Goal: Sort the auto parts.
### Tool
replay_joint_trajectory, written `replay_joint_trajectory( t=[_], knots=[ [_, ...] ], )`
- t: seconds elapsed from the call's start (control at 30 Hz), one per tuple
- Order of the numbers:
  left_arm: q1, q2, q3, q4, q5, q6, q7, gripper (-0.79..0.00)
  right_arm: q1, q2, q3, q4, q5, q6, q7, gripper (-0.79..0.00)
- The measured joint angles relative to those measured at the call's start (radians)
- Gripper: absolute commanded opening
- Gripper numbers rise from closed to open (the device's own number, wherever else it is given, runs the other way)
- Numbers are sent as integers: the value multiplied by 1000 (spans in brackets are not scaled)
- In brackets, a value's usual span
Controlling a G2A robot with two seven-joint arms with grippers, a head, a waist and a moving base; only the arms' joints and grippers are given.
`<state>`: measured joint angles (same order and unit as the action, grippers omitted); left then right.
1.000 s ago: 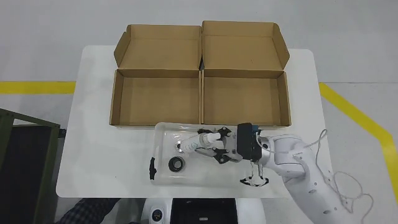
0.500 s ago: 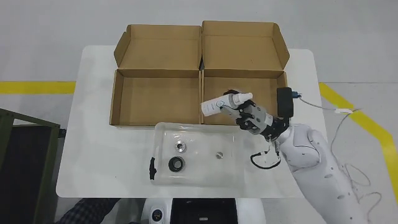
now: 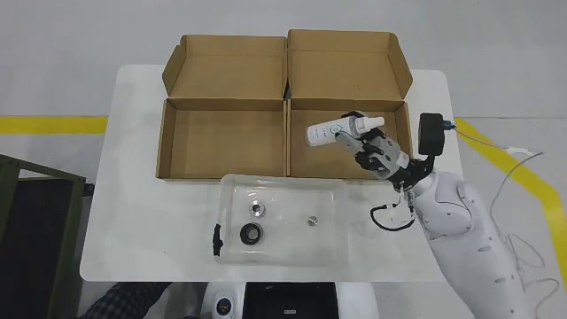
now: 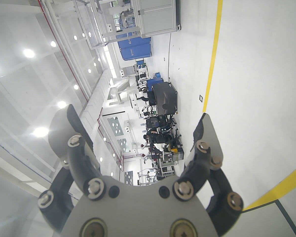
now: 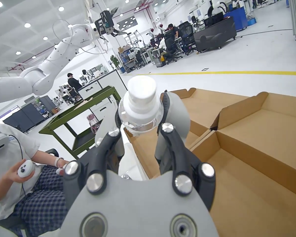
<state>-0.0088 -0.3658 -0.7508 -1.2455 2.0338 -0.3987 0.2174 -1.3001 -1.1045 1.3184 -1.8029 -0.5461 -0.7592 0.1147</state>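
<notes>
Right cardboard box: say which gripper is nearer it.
Right. The right gripper holds the bottle above the box; the left gripper is raised well away, facing the room.

Robotics lab — desks [image 5: 212,35], machine enclosure [image 4: 143,8], yellow floor line [image 4: 213,50].

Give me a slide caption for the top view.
Right gripper holds a white bottle over the right cardboard box; small parts lie in the clear tray.

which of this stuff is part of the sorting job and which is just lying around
Job: white bottle in the right arm's jaws; left box; right box; clear tray; black ring; metal ring; small nut.
Lying about: green cart; yellow floor tape.
</notes>
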Motion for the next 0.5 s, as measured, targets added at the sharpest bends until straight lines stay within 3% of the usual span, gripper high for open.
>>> replay_joint_trajectory(
  t=[0.5],
  knots=[
    [0,0,0,0,0,0,0,0,48,-14,-57,2,-406,177,-36,-785]
  ],
)
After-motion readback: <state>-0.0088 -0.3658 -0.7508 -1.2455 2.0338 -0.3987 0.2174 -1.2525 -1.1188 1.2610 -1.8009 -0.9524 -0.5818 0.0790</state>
